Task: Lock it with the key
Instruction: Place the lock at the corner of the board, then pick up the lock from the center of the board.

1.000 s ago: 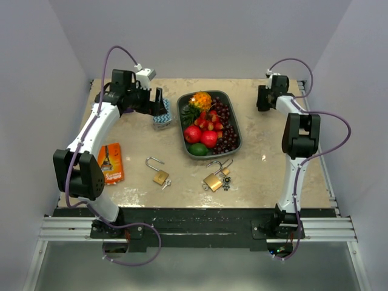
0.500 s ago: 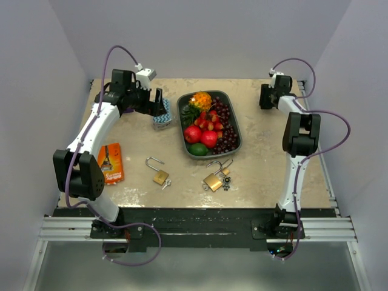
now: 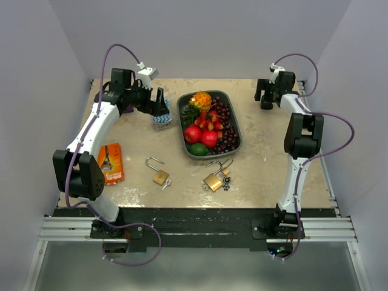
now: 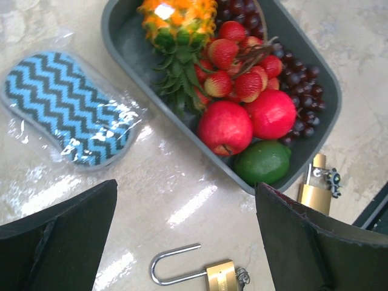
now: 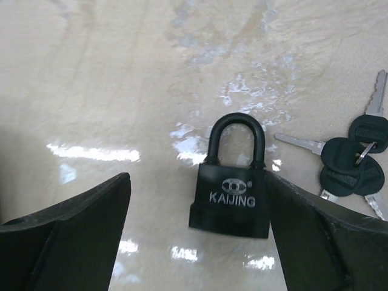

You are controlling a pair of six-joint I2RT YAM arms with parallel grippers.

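Note:
A black padlock [image 5: 230, 194] marked KAIJING lies flat on the table with its shackle pushed in. It sits between the fingers of my right gripper [image 5: 197, 182], close against the right finger, and those jaws stand open around it. A bunch of black-headed keys [image 5: 354, 160] lies just right of it. In the top view this gripper [image 3: 263, 96] is at the far right of the table. My left gripper [image 4: 186, 200] hangs open and empty above the table by the fruit tray, with a brass padlock [image 4: 215, 276] with a raised shackle below it.
A grey tray [image 3: 180, 112] of fruit stands mid-table. A blue zigzag sponge [image 4: 66, 106] in plastic lies left of it. A second brass padlock [image 3: 213, 179] with keys lies near the front, an orange packet [image 3: 110, 162] at the left.
My right gripper's jaws have opened wider, and its wrist has turned a little at the far right corner. The left arm has barely moved.

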